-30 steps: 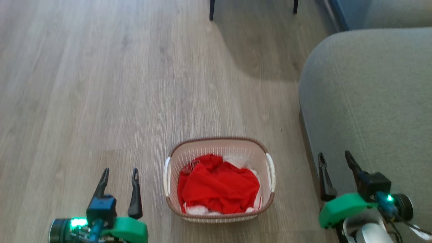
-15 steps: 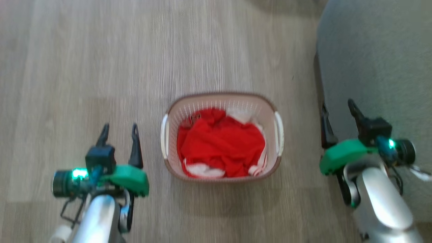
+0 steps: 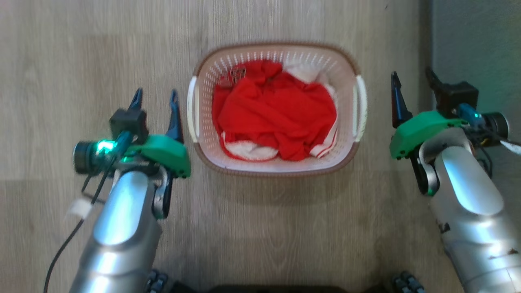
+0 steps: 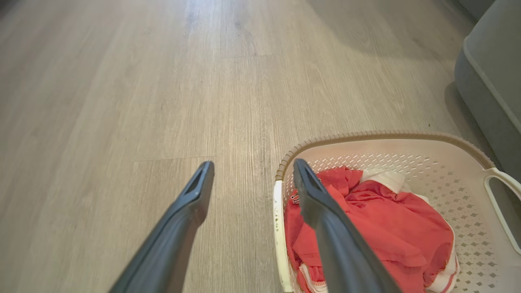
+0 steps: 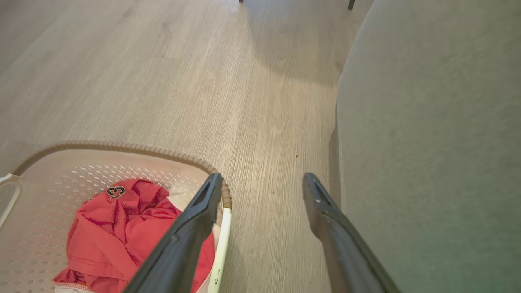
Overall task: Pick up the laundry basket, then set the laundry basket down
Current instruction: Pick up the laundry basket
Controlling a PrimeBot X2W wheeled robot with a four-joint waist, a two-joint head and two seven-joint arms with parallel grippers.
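**userA:** What step's the bot on?

**userB:** Reach. Laundry basket sits on the floor between left gripper and right gripper, both wide, empty. Next, probably, each closes on 1 handle.

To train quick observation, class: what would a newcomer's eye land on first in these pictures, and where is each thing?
The bright red garment grabs the eye first, heaped in the cream laundry basket on the wood floor, upper centre of the head view. Next come the two dark open pincers flanking the basket: the left pincer at its left side, the right pincer at its right side, next to the grey sofa.
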